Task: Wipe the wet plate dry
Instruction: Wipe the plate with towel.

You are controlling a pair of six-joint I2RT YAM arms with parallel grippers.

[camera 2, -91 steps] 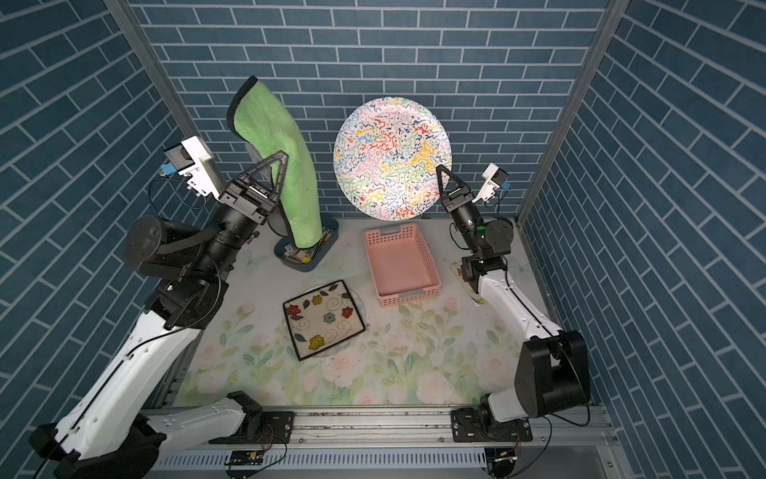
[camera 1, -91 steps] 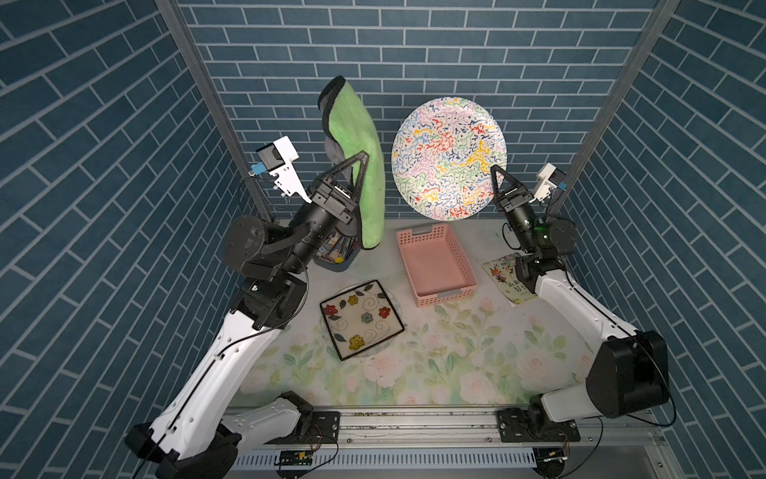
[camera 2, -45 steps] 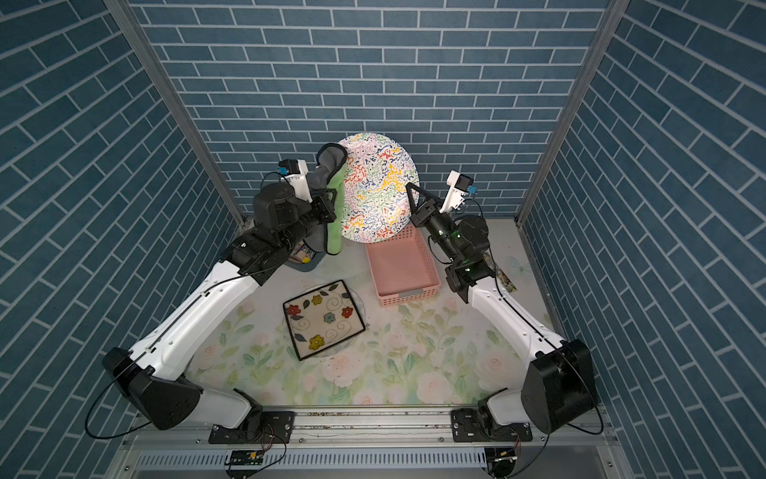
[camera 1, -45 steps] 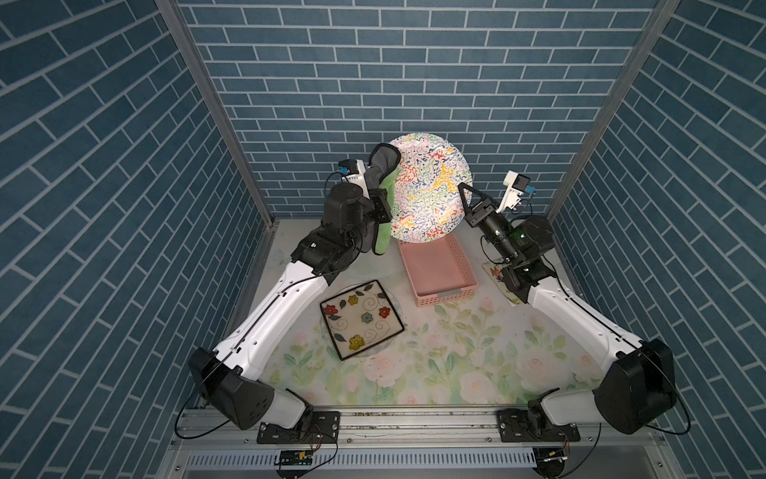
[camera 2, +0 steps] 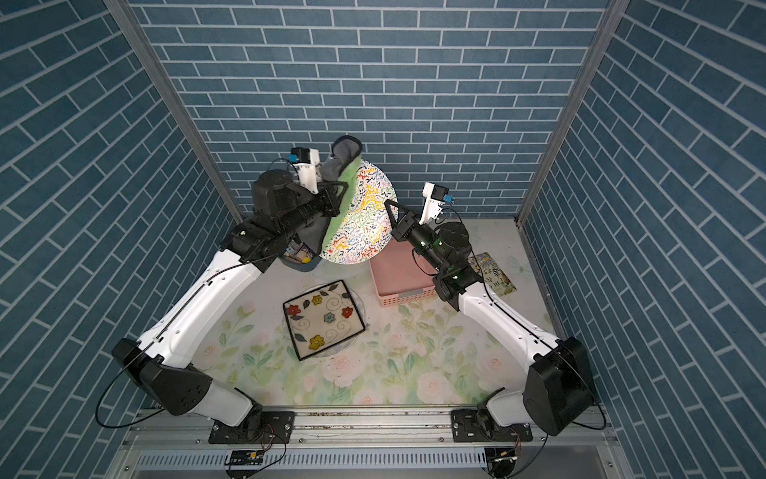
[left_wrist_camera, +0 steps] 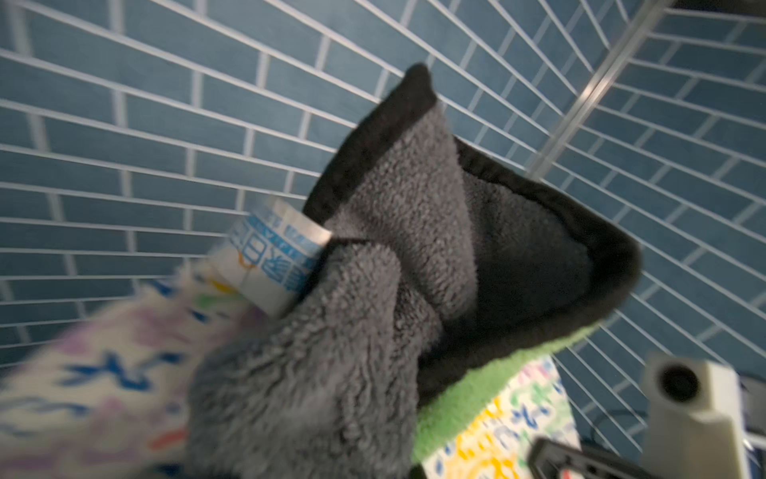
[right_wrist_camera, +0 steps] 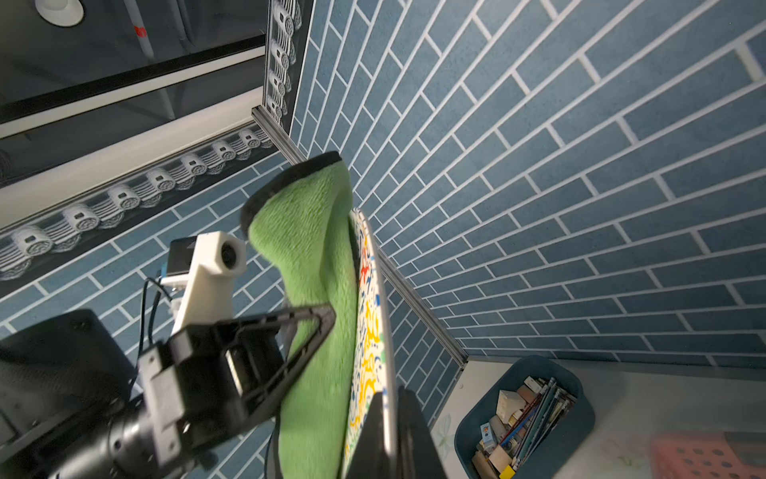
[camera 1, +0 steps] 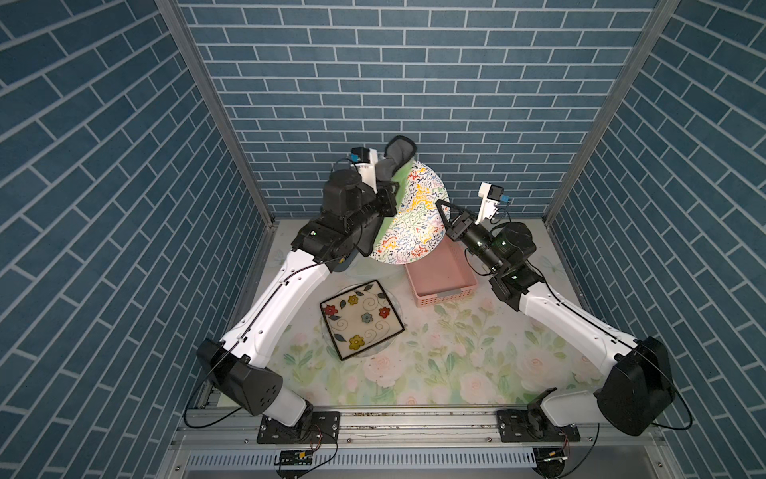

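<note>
A round plate (camera 1: 414,224) (camera 2: 364,220) covered in coloured squiggles is held up on edge above the back of the table. My right gripper (camera 1: 442,207) (right_wrist_camera: 389,435) is shut on its rim, one finger on each face. My left gripper (camera 1: 390,198) (camera 2: 338,194) is shut on a cloth (camera 1: 398,154) (left_wrist_camera: 373,331), green on one side and grey on the other. The green side lies flat against the plate's patterned face (right_wrist_camera: 367,315). The cloth (right_wrist_camera: 315,290) reaches above the plate's top rim. In the left wrist view the cloth hides the jaws.
A pink basket (camera 1: 443,275) stands under the plate. A square flowered plate (camera 1: 360,319) lies mid-table. A dark blue bin (right_wrist_camera: 522,419) of small items sits at the back left, partly behind my left arm. A printed card (camera 2: 493,271) lies at the right.
Both arms have come down and in toward the middle. The cloth, earlier hanging apart to the left, now lies against the plate's face. The plate has turned more edge-on.
</note>
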